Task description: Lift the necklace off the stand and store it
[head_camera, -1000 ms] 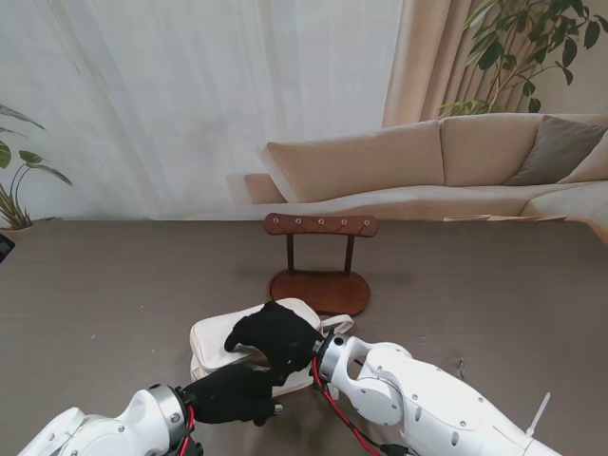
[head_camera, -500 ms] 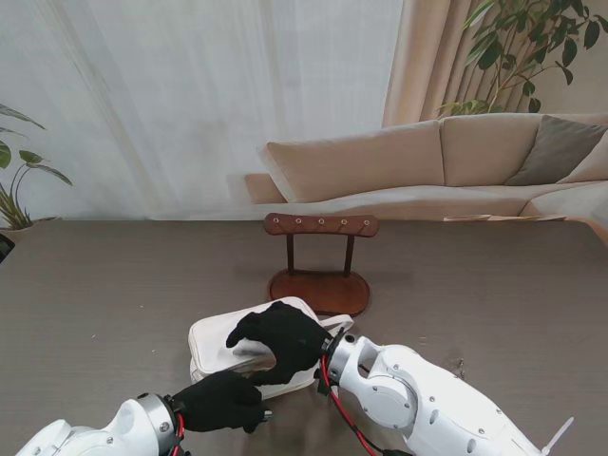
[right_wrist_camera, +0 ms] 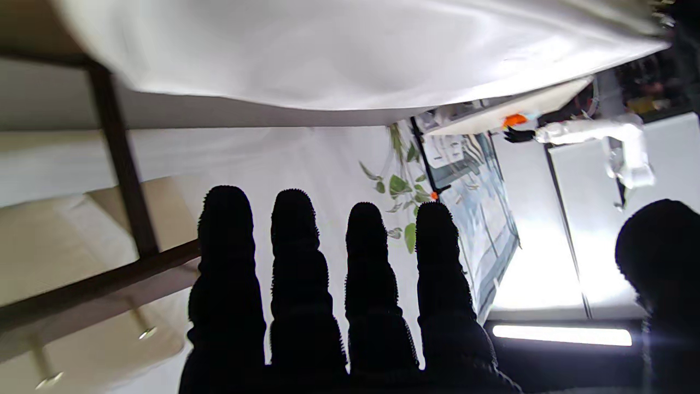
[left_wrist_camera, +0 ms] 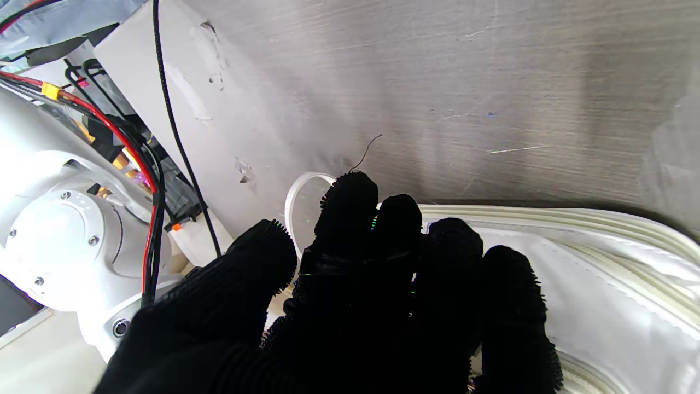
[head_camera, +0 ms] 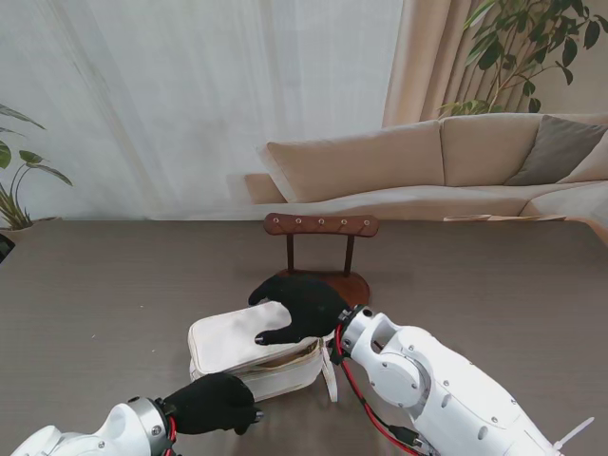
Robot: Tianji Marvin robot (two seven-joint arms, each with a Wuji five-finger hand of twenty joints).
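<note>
Right now my right hand point(head_camera: 297, 309) hovers with fingers spread over the far end of the white pouch point(head_camera: 249, 353), between it and the wooden stand point(head_camera: 320, 256); it holds nothing. My left hand point(head_camera: 211, 403) sits at the pouch's near edge with its fingers point(left_wrist_camera: 394, 257) curled together, and I cannot tell whether it grips anything. No necklace shows on the stand's bar, and I cannot make it out anywhere, so its place is unclear. A white strap point(head_camera: 329, 372) trails from the pouch's right end.
</note>
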